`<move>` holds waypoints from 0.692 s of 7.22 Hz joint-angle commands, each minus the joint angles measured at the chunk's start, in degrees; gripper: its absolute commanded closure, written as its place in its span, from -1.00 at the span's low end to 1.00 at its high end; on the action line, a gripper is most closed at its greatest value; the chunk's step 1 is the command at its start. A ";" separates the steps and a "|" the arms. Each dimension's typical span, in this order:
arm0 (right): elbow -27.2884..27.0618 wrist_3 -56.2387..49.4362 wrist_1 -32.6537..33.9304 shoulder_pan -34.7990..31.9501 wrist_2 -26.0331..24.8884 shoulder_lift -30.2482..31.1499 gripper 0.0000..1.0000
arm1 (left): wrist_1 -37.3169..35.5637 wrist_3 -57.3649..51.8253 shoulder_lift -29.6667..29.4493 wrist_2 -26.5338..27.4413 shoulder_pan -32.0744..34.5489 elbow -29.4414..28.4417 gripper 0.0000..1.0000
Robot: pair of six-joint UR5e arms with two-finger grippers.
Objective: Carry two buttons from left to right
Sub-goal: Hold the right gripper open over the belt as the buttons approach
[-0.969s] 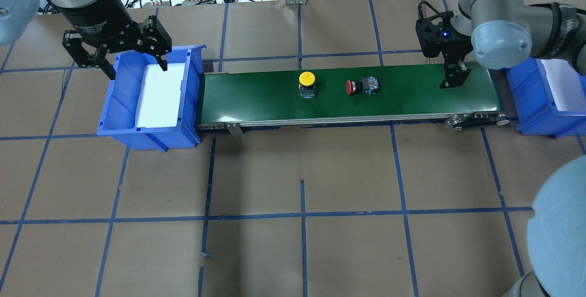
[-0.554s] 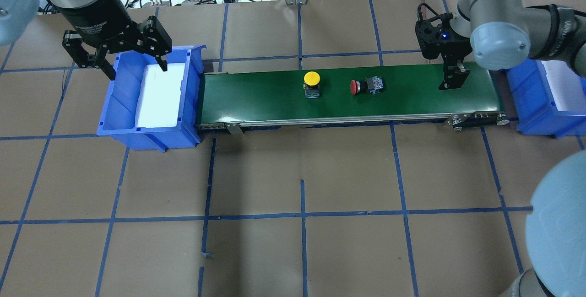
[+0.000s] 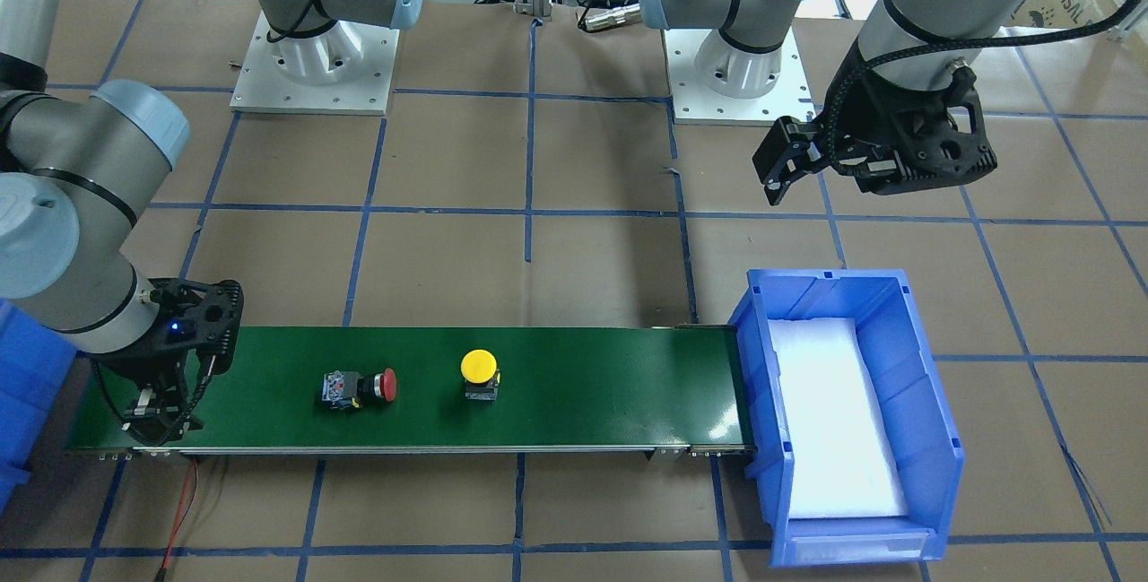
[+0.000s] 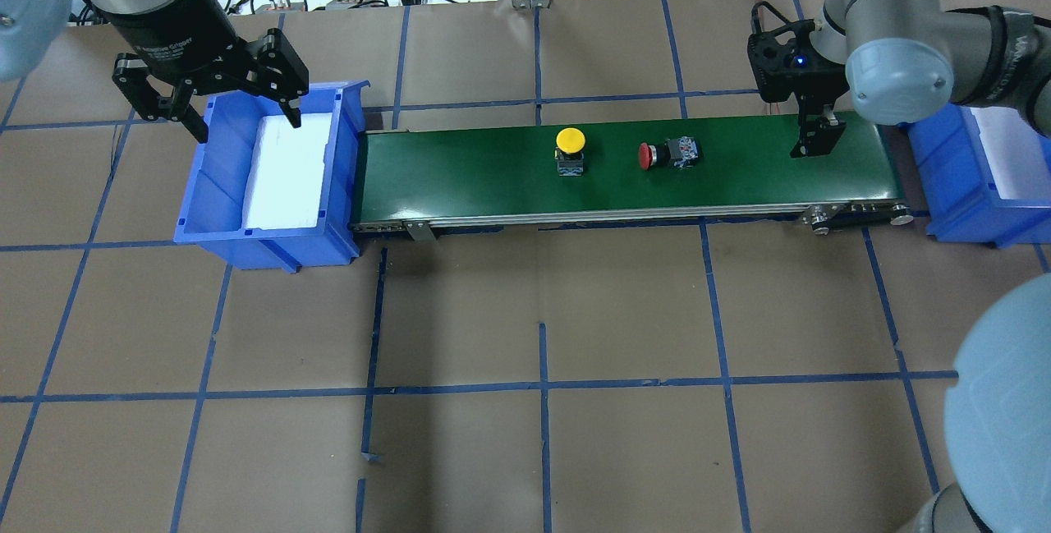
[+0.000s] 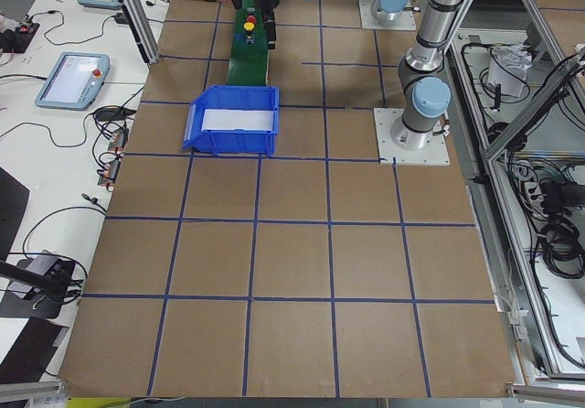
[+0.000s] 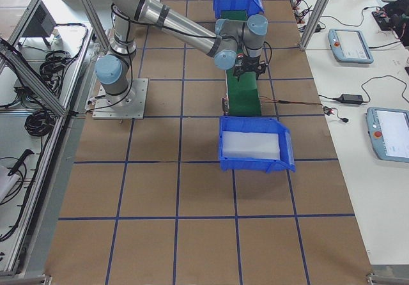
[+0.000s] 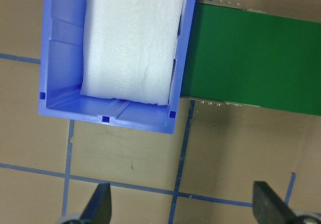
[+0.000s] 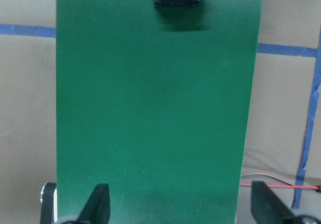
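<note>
Lying on its side along the green belt point(image 4: 460, 176), the red button point(image 4: 667, 153) turns its terminal end toward the right gripper point(image 4: 813, 143), which hangs at the belt's right end with jaws spread (clearly the nearer arm). The yellow button point(image 4: 570, 143) stands upright just beyond it. Only belt lies between jaws and red button. The left gripper point(image 4: 245, 124), jaws spread too, hangs high near the left blue bin point(image 4: 345, 147).

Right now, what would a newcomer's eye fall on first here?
The green conveyor belt stands out, carrying an upright yellow button and a red button lying on its side. A blue bin lined with white foam sits at the belt's left end, with the open left claw raised near it.
</note>
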State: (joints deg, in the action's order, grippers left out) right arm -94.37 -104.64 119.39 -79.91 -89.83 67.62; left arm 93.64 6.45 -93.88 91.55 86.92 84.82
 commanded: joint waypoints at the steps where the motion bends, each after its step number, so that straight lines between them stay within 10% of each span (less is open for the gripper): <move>1: -0.11 0.05 0.06 0.02 0.27 -0.04 -0.96 | -0.03 0.14 0.10 -0.05 0.00 -0.01 -1.00; 5: -0.03 0.05 0.06 0.02 0.35 -0.39 -0.96 | -0.12 0.22 0.01 -0.05 0.09 -0.01 -1.00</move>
State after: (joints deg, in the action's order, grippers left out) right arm -94.47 -104.55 119.51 -79.89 -89.57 67.40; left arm 93.55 6.60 -93.81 91.52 87.00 84.81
